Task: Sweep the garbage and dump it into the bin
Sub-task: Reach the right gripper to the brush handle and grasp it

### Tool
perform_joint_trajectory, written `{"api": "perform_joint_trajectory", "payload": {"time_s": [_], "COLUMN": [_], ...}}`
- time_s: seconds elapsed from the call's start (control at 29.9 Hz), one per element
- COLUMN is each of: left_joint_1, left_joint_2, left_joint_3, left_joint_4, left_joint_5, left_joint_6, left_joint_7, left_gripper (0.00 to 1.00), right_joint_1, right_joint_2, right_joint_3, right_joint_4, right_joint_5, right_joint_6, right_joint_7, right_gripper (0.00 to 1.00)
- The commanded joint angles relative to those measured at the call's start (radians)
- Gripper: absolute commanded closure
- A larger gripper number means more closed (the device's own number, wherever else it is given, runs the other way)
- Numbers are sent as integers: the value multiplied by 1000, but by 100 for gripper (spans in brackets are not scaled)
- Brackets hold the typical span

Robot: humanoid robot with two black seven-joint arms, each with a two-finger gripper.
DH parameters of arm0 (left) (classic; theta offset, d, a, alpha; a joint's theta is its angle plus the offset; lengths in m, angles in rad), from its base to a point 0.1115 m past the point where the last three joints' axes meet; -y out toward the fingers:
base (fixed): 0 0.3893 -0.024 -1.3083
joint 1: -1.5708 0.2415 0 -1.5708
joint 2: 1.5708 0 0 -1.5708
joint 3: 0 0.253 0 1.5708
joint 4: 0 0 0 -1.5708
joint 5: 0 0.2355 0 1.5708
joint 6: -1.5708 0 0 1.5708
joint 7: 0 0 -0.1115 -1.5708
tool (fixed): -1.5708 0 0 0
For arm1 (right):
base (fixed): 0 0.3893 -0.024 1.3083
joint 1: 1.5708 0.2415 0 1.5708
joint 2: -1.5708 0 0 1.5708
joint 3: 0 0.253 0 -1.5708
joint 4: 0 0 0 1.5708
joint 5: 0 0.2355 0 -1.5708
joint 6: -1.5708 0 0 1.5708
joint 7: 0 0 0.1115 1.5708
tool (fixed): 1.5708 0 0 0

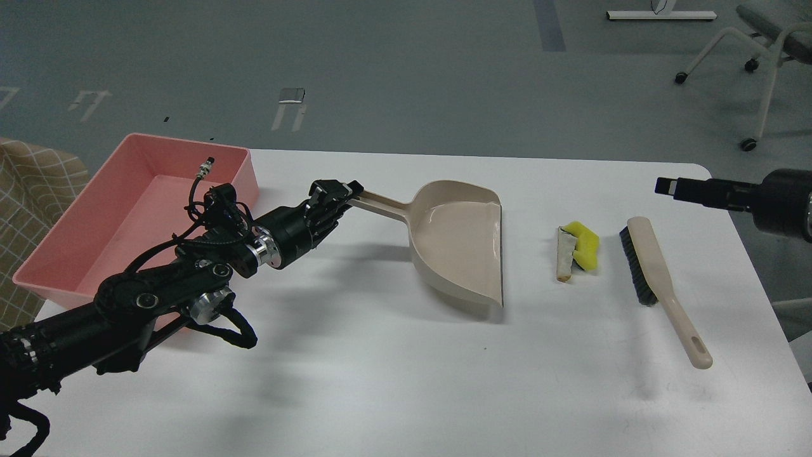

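The garbage (576,251), a wrinkly yellow scrap touching a white brown-edged slab, lies on the tabletop (380,381) between the beige dustpan (460,238) and the bristled brush (660,282). The left gripper (339,193) pinches the dustpan's handle tip; I judge the lip should stay flat and face the scraps. The right gripper (666,186) hovers above the brush, its spread unreadable. The smooth pink bin (57,254) sits far left.
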Motion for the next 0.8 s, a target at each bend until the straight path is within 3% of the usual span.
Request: {"api": "perform_joint_trajectory", "payload": {"time_s": [0.0, 0.17, 0.3, 0.47, 0.6, 0.77], "left_joint_1": [4, 2, 2, 4, 9, 10], "left_joint_2": [-8, -22, -42, -43, -43, -48], "left_joint_3": [0, -6, -8, -8, -8, -8], "left_joint_4": [2, 3, 8, 12, 14, 14], "left_joint_5": [0, -2, -2, -3, -3, -3], "left_joint_6": [6, 24, 47, 61, 61, 61], "left_joint_7": [-1, 1, 3, -1, -1, -1], "left_gripper": [100, 100, 100, 100, 100, 100], "right_joint_1": [-45, -129, -213, -275, -290, -292], "right_joint_2": [-30, -52, -91, -134, -134, -134], "right_joint_3": [-21, -21, -20, -23, -21, -18], "right_joint_4": [61, 131, 226, 267, 254, 250], "right_joint_5": [-18, -16, -27, -19, -22, -31], "right_joint_6": [-21, -136, -245, -249, -259, -256], "right_joint_7": [-98, -103, -69, -61, -21, -47], "right_gripper": [0, 0, 0, 0, 4, 4]}}
